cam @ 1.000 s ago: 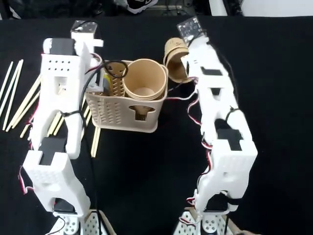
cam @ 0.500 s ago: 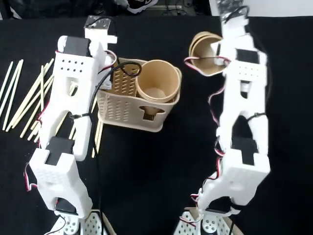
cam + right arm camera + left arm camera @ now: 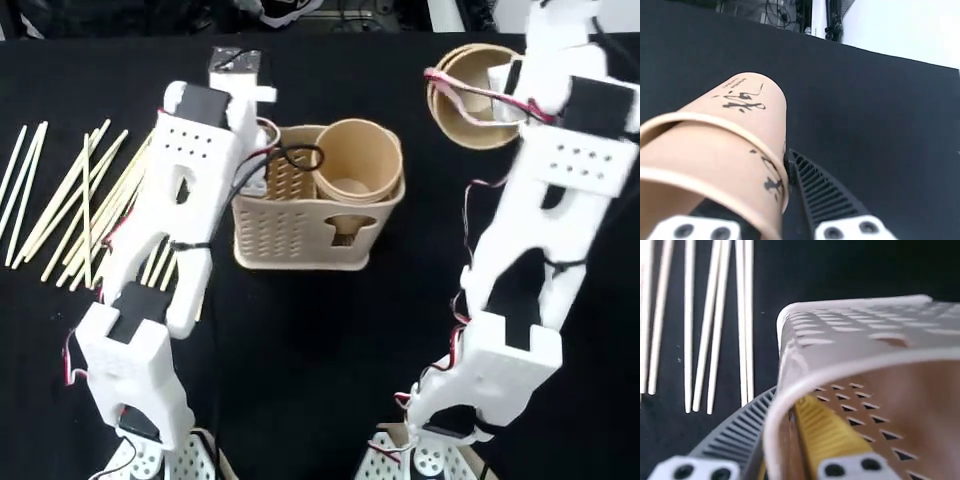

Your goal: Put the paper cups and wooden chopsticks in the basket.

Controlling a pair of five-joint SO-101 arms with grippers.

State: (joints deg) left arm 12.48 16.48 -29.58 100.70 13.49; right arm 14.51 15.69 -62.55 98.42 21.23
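Note:
A beige perforated basket (image 3: 300, 235) stands mid-table with a paper cup (image 3: 358, 160) inside its right half. My left gripper (image 3: 258, 175) is shut on the basket's left wall. In the left wrist view the basket wall (image 3: 855, 330) runs between the jaws of the left gripper (image 3: 785, 410), grey outside and yellow inside. Two nested paper cups (image 3: 478, 95) hang at the far right, held at the rim by my right gripper (image 3: 505, 90). In the right wrist view the nested cups (image 3: 715, 150) lie on their side in the right gripper (image 3: 785, 167). Several wooden chopsticks (image 3: 70, 200) lie at the left.
The chopsticks (image 3: 715, 325) lie spread on the black cloth (image 3: 330, 350) just left of the basket, partly under my left arm. Cables loop over the basket's left compartment. Room clutter lies beyond the table's far edge.
My left gripper has dragged the basket to the right, clear of the chopsticks. My right gripper has carried the nested cups right and toward the far edge.

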